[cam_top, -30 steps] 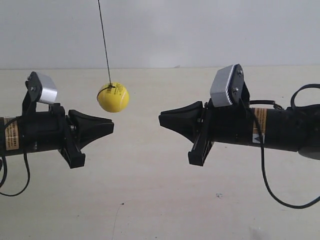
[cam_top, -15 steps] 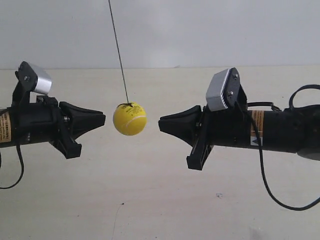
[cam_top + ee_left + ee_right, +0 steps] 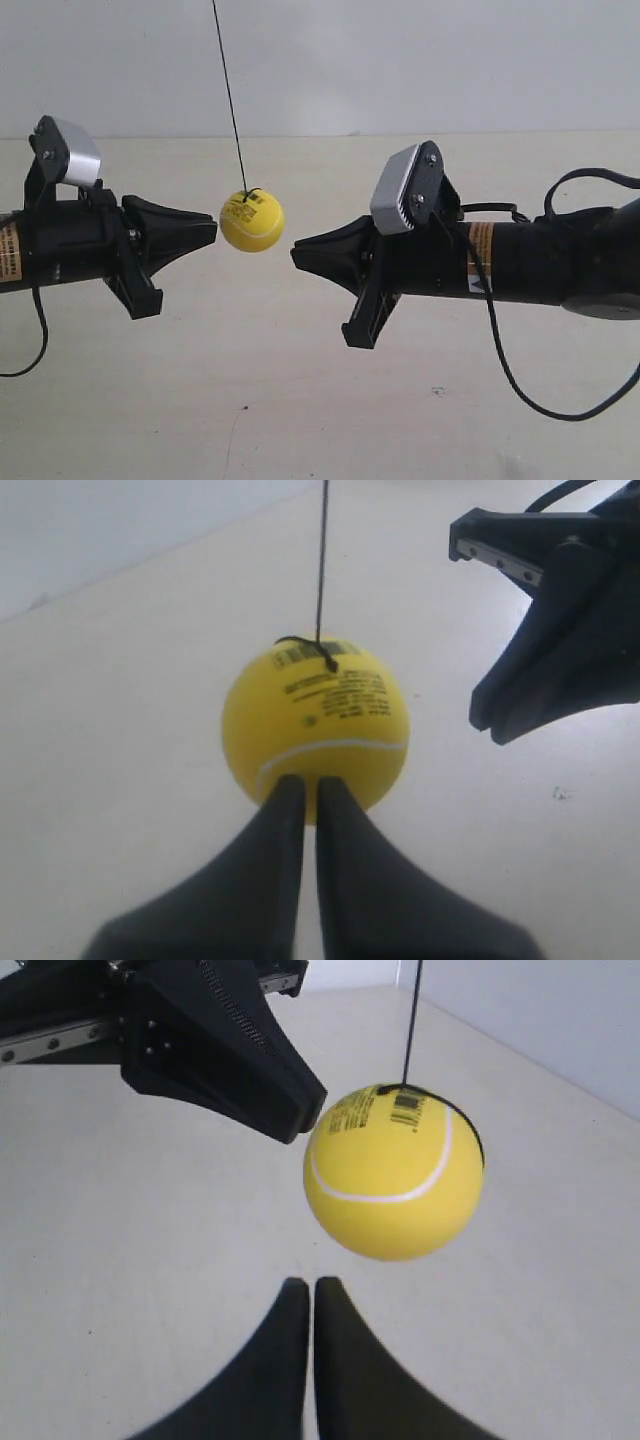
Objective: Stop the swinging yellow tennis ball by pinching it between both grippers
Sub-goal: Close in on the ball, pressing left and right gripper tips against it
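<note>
The yellow tennis ball [image 3: 252, 221] hangs on a thin dark string [image 3: 228, 95] between the two arms. My left gripper [image 3: 212, 228], on the arm at the exterior view's left, is shut, and its tip is at the ball's side, touching or nearly so. In the left wrist view the ball [image 3: 315, 730] fills the space just beyond the shut left gripper [image 3: 303, 783]. My right gripper [image 3: 296, 251] is shut, a little lower than the ball and apart from it. In the right wrist view the ball [image 3: 393, 1170] floats beyond the right gripper [image 3: 305, 1285] with a gap.
A pale tabletop [image 3: 300, 400] lies below, with a white wall [image 3: 400, 60] behind it. A black cable [image 3: 520, 385] loops down from the arm at the exterior view's right. Silver-grey boxes [image 3: 395, 190] [image 3: 75, 150] stand up from both wrists.
The ball swung toward the view's right and down, then back a little left and up. The right arm advanced toward the ball. The left arm drew back, then edged forward.
</note>
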`<state>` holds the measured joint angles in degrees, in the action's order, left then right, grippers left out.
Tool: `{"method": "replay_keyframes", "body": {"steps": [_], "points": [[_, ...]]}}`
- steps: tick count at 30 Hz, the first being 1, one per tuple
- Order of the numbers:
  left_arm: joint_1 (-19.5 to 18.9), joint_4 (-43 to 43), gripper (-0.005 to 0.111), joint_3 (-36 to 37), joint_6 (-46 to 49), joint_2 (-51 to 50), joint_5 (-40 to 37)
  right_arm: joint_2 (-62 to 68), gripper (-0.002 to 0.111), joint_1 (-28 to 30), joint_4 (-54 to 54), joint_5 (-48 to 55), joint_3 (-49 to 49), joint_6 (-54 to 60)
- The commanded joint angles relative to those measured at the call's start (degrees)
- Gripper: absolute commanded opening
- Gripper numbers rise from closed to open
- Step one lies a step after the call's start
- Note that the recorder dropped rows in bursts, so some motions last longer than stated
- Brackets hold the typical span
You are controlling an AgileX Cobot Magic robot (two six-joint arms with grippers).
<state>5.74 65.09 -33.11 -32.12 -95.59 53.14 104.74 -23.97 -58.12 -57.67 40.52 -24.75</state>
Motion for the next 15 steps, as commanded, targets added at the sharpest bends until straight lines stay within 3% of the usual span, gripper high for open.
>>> {"method": "replay_keyframes", "body": {"steps": [1,15], "points": [[0.2,-2.8,0.005,-0.3,2.7,0.2,0.4,2.0,0.0,-0.2,0.2,0.5,3.4,-0.5],[0.2,-4.6,0.005,-0.3,5.1,-3.3,2.1,6.3,0.0,-0.2,-1.8,-5.1,7.1,-1.5]]}}
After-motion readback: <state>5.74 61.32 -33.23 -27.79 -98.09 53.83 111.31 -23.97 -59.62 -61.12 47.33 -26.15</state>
